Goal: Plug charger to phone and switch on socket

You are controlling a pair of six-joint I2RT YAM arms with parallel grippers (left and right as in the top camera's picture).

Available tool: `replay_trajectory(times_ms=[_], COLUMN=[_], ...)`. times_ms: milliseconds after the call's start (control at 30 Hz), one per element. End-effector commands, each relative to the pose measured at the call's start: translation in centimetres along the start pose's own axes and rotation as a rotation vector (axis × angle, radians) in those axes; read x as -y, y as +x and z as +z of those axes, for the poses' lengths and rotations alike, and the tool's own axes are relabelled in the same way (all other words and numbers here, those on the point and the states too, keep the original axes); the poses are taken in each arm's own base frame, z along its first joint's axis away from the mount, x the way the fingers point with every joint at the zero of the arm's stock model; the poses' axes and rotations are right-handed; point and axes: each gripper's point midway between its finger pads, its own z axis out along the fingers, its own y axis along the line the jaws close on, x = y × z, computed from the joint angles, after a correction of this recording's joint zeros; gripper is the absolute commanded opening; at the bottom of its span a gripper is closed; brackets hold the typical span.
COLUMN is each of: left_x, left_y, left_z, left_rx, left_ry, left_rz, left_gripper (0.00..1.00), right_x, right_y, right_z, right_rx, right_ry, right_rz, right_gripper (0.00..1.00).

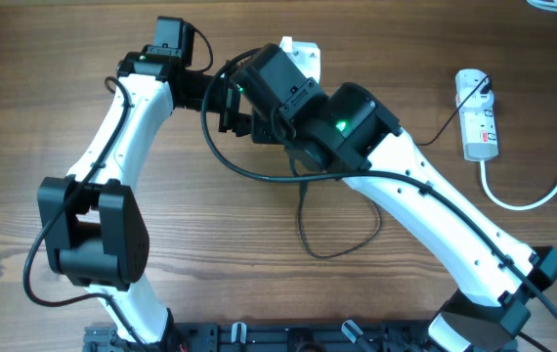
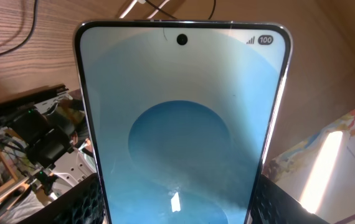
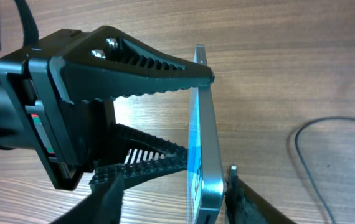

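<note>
Phone (image 2: 184,124) is up off the table with the left gripper (image 3: 197,118) clamped across its long edges; it's rigid, light and slick glass, so grip the side rails, not the screen; right gripper (image 3: 174,205) is just beside it, jaws can't tell.

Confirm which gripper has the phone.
The left gripper: its ribbed black fingers clamp the phone by its long edges. The right gripper is open nearby.

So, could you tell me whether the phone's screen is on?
On: the phone shows a lit blue wallpaper, signal bars and a 100 badge.
</note>
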Motion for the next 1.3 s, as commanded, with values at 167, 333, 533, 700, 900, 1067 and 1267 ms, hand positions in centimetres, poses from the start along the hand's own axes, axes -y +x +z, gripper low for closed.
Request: replay_trajectory(times_ms=[167,333,533,700,900,1067,1267], left_x=[0.99,1.00,1.11,1.10,1.11,1.32,1.37], left_y=[1.45,1.46,1.70,1.69,1.70,2.14,2.27], left_z=[-0.64,-0.64,-0.65,-0.65,-0.65,-0.67,-0.68], left_rx=[-0.016,-0.017,-0.031,-0.030,-0.031,-0.057,-0.065], left_ry=[0.026,0.026,0.032,0.032,0.032,0.044,0.047], left_rz=[0.004,0.005,-0.021,-0.025,-0.039,-0.038,-0.039], left_gripper=[0.59,0.59,0.59,0.59,0.59,0.60,0.60], right_x=[0.56,0.56,0.61,0.62,0.66,0.68,0.67], right_y=[-1.31,-1.31,-1.24,-1.21,-1.13,-1.07,-1.08], right_z=[0.08,0.08,0.11,0.12,0.12,0.12,0.12], right_rx=[0.061,0.060,0.058,0.057,0.054,0.051,0.051], right_ry=[0.050,0.050,0.052,0.052,0.053,0.053,0.053], right_rz=[0.006,0.006,0.005,0.005,0.026,0.029,0.030], right_gripper=[0.31,0.30,0.24,0.24,0.24,0.24,0.21])
